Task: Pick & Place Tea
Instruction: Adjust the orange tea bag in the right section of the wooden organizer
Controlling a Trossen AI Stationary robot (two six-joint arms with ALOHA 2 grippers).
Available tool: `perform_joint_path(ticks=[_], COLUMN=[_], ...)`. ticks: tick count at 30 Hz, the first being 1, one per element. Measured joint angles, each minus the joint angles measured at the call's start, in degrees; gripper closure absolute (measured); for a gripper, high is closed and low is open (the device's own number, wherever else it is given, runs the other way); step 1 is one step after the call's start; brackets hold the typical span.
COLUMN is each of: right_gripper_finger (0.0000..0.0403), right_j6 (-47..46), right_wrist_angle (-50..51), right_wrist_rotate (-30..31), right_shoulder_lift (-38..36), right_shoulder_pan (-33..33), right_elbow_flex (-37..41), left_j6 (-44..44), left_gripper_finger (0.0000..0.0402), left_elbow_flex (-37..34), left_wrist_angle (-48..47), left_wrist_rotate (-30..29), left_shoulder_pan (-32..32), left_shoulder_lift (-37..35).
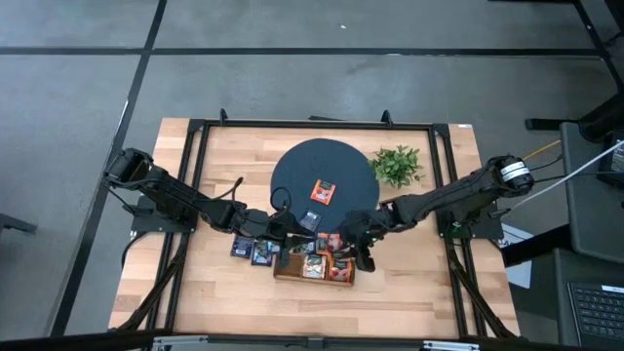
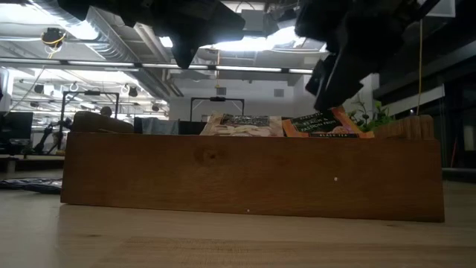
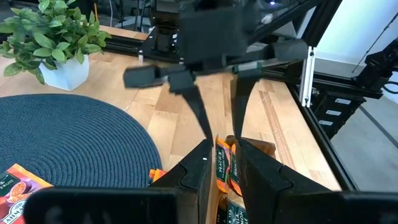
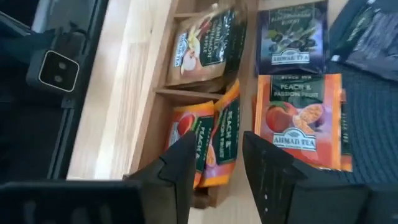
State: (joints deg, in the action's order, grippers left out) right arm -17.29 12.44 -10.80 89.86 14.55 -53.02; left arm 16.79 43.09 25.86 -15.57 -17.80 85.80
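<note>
The tea is small flat sachets. Several stand upright in the brown wooden tray near the table's front: orange ones and a beige one. My right gripper hangs open, slanting down, just over an orange sachet at the tray's right end; its fingers flank the sachet's top edge without a visible touch. An orange sachet and a navy one lie flat beside the tray's far side. My left gripper waits high above the tray, nearly level, its fingers a narrow gap apart with nothing between them.
A dark round mat lies behind the tray with one orange sachet on it. A potted plant stands at the mat's far right. Two dark sachets lie on the wood left of the tray. Black frame rails border the table.
</note>
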Motion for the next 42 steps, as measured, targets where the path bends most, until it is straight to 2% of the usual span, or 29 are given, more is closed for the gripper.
perform_joint_path(ticks=[3, 9, 18, 28, 34, 42], right_gripper_finger=[0.0270, 0.0270, 0.0274, 0.0324, 0.0390, 0.0398], right_j6=[1.21, 4.28, 3.66, 2.51, 2.40, -1.81], right_wrist_angle=[1.53, 6.48, 8.30, 8.41, 8.41, 8.74], right_wrist_rotate=[-2.42, -2.45, -5.28, -5.82, -5.82, -5.77], right_shoulder_lift=[2.17, 5.35, 6.23, 6.54, 6.54, 6.54], right_shoulder_pan=[-1.45, -2.87, -3.02, -3.02, -3.02, -2.44], right_elbow_flex=[-1.46, -5.40, -7.14, -7.14, -7.14, -7.14], left_j6=[-0.41, -0.41, -0.59, -1.04, -1.05, -0.83], left_gripper_finger=[0.0333, 0.0333, 0.0333, 0.0333, 0.0333, 0.0333], left_elbow_flex=[0.00, 0.00, 0.00, 0.00, 0.00, 0.00], left_wrist_angle=[-0.22, -0.37, -0.57, -0.48, -0.50, -0.50], left_wrist_rotate=[0.00, 0.04, 0.07, 0.14, 0.15, -0.52], left_shoulder_pan=[0.00, 0.00, 0.00, 0.02, 0.00, 0.00], left_shoulder_lift=[0.00, 0.00, 0.00, 0.00, 0.00, 0.00])
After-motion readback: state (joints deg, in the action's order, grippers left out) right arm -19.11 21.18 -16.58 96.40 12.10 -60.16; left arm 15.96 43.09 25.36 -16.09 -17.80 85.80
